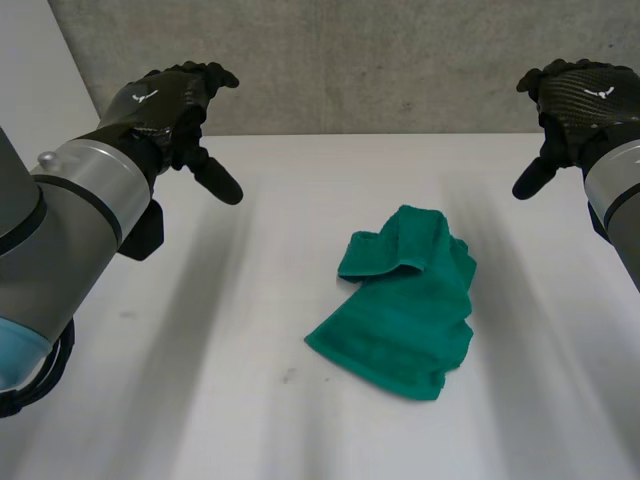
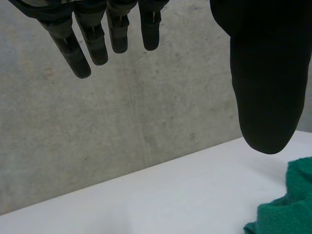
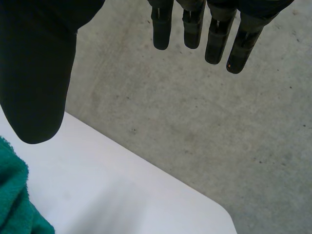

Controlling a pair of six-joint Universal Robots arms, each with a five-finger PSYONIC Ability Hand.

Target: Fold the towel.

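Between L hand (image 1: 165,100), R hand (image 1: 585,100): towel (image 1: 405,315), edges free

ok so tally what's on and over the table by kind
green towel: 1
robot hands: 2 (left robot hand, right robot hand)
white table: 1
total: 4

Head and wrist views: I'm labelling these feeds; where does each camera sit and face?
Head view: between and behind the arms, looking down at the table and towel; both arms, left hand and right hand show.
Left wrist view: on that wrist, facing the concrete wall; own straight fingers and thumb.
Right wrist view: likewise; own fingers and thumb.
Both wrist views share wall, table and towel.
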